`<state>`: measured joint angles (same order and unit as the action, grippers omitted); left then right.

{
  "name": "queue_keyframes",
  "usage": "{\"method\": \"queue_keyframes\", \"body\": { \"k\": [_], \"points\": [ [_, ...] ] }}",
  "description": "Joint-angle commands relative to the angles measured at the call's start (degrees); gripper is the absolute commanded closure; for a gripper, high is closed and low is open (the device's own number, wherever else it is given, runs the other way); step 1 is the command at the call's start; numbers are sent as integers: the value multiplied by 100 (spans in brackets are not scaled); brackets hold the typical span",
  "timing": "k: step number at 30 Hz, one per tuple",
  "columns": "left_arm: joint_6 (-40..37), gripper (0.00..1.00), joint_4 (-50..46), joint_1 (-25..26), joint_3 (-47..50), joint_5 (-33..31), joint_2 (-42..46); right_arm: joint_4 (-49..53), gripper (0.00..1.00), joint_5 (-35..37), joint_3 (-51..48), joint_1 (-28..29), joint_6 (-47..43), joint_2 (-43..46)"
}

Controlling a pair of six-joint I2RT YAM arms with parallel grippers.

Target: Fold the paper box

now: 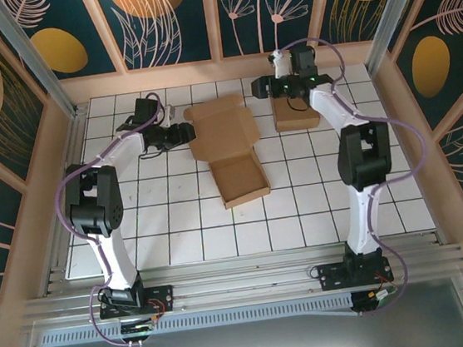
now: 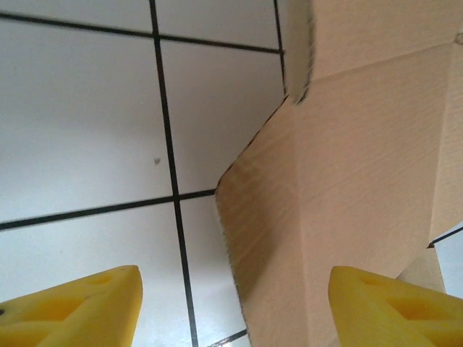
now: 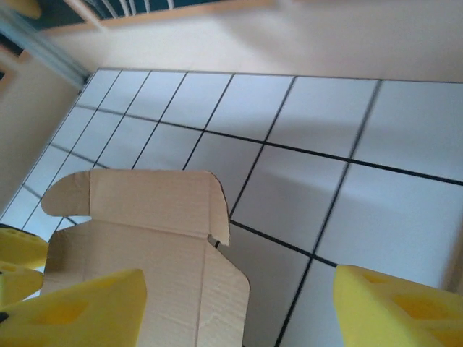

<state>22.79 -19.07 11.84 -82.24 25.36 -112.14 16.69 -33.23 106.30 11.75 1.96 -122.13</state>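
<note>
The paper box (image 1: 224,145) lies at the middle of the table. Its lid panel is spread flat toward the back and its folded tray part (image 1: 242,179) sits toward the front. My left gripper (image 1: 187,132) is at the lid's left edge and stands open. In the left wrist view the brown flap (image 2: 347,181) rises between the yellow fingers (image 2: 72,307), untouched by the left one. My right gripper (image 1: 257,87) hovers open by the lid's back right corner. In the right wrist view the lid's rounded flap (image 3: 145,202) lies below its gripper (image 3: 235,311), with nothing held.
A second, folded brown box (image 1: 296,112) sits at the back right under my right arm. Wooden walls (image 1: 203,72) close the table at the back and sides. White gridded tabletop (image 1: 302,207) stretches in front of the box.
</note>
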Motion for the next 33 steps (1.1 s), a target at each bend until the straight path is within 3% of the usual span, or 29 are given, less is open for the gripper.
{"method": "queue_keyframes", "body": {
  "k": [1, 9, 15, 20, 25, 29, 33],
  "points": [
    [404, 34, 551, -31, 163, 412, -8, 1300, 32, -762, 821, 77, -516, -768],
    [438, 52, 773, -26, 226, 791, -113, 1402, 40, -1312, 1035, 182, -471, -1226],
    [383, 76, 670, -25, 155, 826, -218, 1224, 65, -1287, 873, 187, -376, -1226],
    [356, 87, 584, -29, 30, 881, -283, 1224, 82, -1177, 944, 200, -363, -1194],
    [337, 100, 571, -27, -271, 770, -226, 1167, 93, -501, 993, 401, -216, -938],
    [224, 100, 611, -28, -671, 485, -149, 883, 94, 121, 953, 635, -37, -580],
    [-29, 100, 1241, -28, -684, 370, 53, 254, 95, 1022, 686, 922, -102, -104]
  ]
}}
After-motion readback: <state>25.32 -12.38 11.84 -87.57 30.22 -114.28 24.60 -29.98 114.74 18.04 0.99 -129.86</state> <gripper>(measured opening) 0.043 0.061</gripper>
